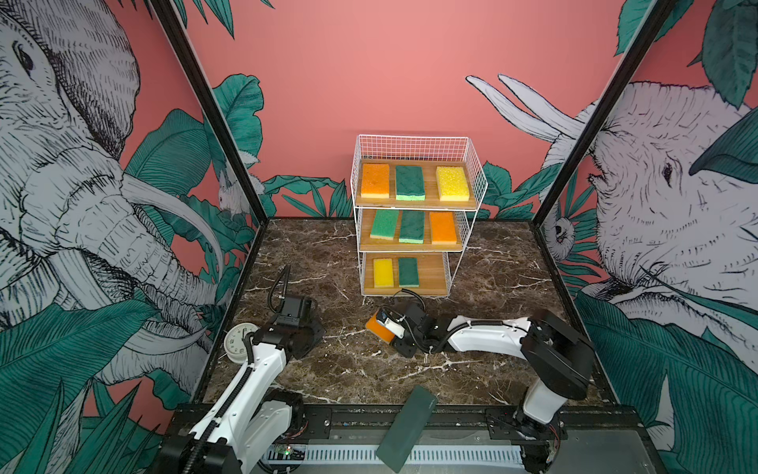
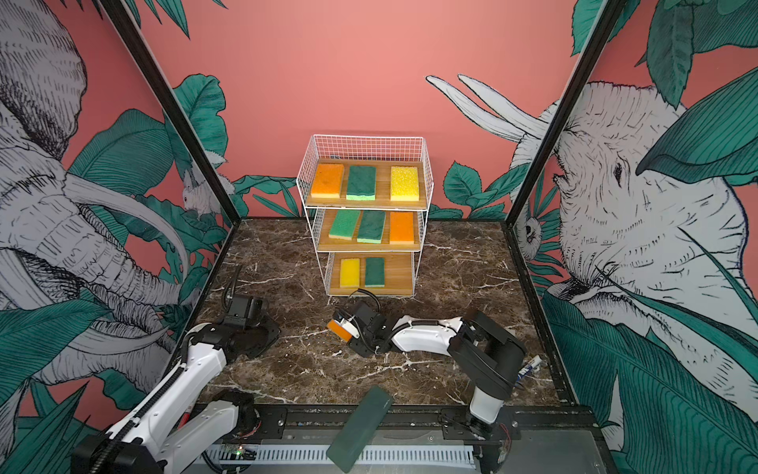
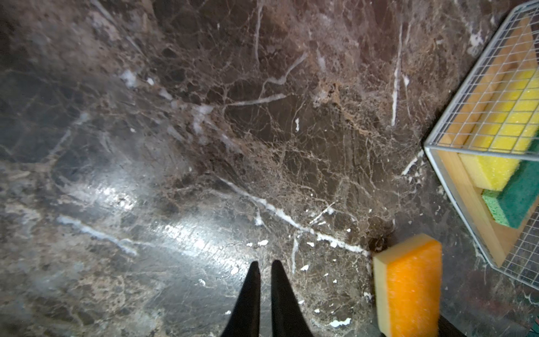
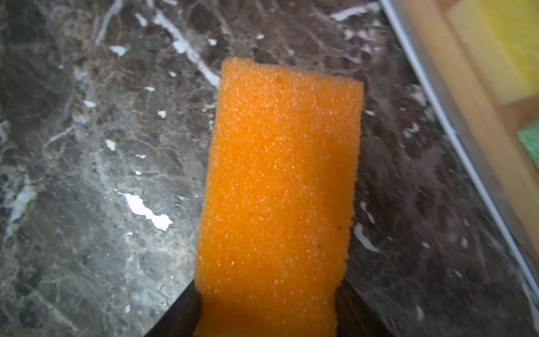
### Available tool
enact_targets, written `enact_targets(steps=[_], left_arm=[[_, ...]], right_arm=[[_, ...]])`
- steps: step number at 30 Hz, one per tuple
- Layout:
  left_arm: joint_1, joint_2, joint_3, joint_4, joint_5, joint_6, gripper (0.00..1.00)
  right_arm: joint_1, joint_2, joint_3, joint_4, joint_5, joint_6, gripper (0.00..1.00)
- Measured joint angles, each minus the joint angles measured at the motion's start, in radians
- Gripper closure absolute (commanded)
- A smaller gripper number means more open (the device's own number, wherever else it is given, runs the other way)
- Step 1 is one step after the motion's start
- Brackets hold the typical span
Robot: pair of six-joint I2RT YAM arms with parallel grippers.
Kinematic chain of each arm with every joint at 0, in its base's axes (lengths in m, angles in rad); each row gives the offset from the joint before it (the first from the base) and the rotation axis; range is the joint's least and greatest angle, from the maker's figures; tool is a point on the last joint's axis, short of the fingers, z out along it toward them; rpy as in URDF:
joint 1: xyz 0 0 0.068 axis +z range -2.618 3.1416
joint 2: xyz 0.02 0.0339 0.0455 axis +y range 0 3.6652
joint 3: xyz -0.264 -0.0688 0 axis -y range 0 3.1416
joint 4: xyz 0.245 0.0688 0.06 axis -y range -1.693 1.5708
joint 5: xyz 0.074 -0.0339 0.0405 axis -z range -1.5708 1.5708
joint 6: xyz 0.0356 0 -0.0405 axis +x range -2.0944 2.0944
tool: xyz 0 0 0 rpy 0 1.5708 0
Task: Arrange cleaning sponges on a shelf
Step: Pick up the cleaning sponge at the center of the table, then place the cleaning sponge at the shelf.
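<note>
While lying between the right tool's fingers, orange sponge [image 4: 277, 189]: sitting in front of the shelf's lowest board, apart from it, long axis running out from the tool; appearing tilted in both top views [image 1: 377, 328]; cannot tell whether resting on the worktop or lifting off it.
Right tool [image 4: 268, 291]: gripping the orange sponge, a black finger pressing against each long side.
Shelf [image 1: 476, 180]: standing at the far middle of the worktop, against the pink wall.
Top board: carrying an orange pad [image 1: 375, 180], a dark green pad [image 1: 409, 182] and a yellow pad [image 1: 452, 183], lying side by side with gaps between.
Middle board: carrying a green pad [image 1: 384, 223], a darker green pad [image 1: 412, 226] and an orange pad [image 1: 443, 227], lying close together.
Bottom board: carrying a yellow pad [image 1: 383, 272] and a green pad [image 1: 408, 271] just beside each other, leaving bare wood [image 1: 432, 273] at the right end.
Left tool [image 3: 262, 265]: hanging over bare marble with fingers nearly touching, holding nothing, well apart from the shelf.
Worktop [image 1: 348, 369]: showing dark brown marble with white veins.
Dark green slab [image 1: 406, 427]: lying at an angle across the near edge, partly overhanging the black rail.
Clock [image 1: 238, 340]: lying by the left arm, near the left wall.
</note>
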Motion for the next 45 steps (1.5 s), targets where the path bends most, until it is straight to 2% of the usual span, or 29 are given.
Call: enact_targets(steps=[6,10,20,36,45], left_arm=[[0.000,0.002,0.000,0.001,0.001,0.016,0.87],[0.000,0.008,0.000,0.008,0.004,0.028,0.87],[0.002,0.051,0.021,0.038,0.022,0.063,0.87],[0.035,0.069,0.052,0.060,0.058,0.099,0.86],[0.043,0.076,0.052,0.074,0.069,0.103,0.86]], right_arm=[[-0.008,-0.095,-0.085,0.028,0.158,0.146,0.40],[-0.050,-0.156,-0.125,0.017,0.245,0.259,0.40],[-0.183,-0.188,-0.130,-0.018,0.333,0.415,0.40],[-0.251,0.023,0.055,-0.047,0.381,0.491,0.38],[-0.283,0.069,0.095,-0.054,0.387,0.514,0.35]])
